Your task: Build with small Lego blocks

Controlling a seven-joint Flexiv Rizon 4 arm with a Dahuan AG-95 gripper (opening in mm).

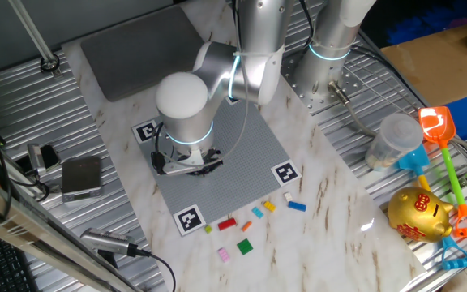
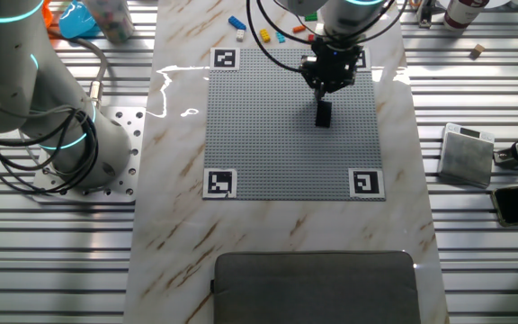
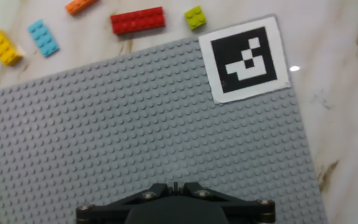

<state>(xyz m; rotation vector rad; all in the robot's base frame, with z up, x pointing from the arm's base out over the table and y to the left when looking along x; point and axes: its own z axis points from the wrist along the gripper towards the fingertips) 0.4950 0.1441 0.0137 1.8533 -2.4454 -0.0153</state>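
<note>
While the pincer (image 2: pixel 324 87) hangs over the grey studded plate (image 2: pixel 277 126) at upper centre of the other fixed view, it is closed. A black block (image 2: pixel 324 113) stands on the plate just below it. Loose small Lego blocks, red (image 3: pixel 138 20), yellow (image 3: pixel 3 47) and light blue (image 3: pixel 43 37), lie on the marble surface (image 3: pixel 340 74) along the hand view's top edge.

Small Lego blocks lying flat and loose on the marble desk just off the grey plate's edge, red brick (image 3: pixel 138 20) sitting between an orange one (image 3: pixel 81 5) and a yellow-green one (image 3: pixel 195 17), light blue (image 3: pixel 43 37) and yellow (image 3: pixel 4 47) lying nearby, blue (image 1: pixel 297 206), green (image 1: pixel 245 247) and pink (image 1: pixel 224 255) lying farther out.
</note>
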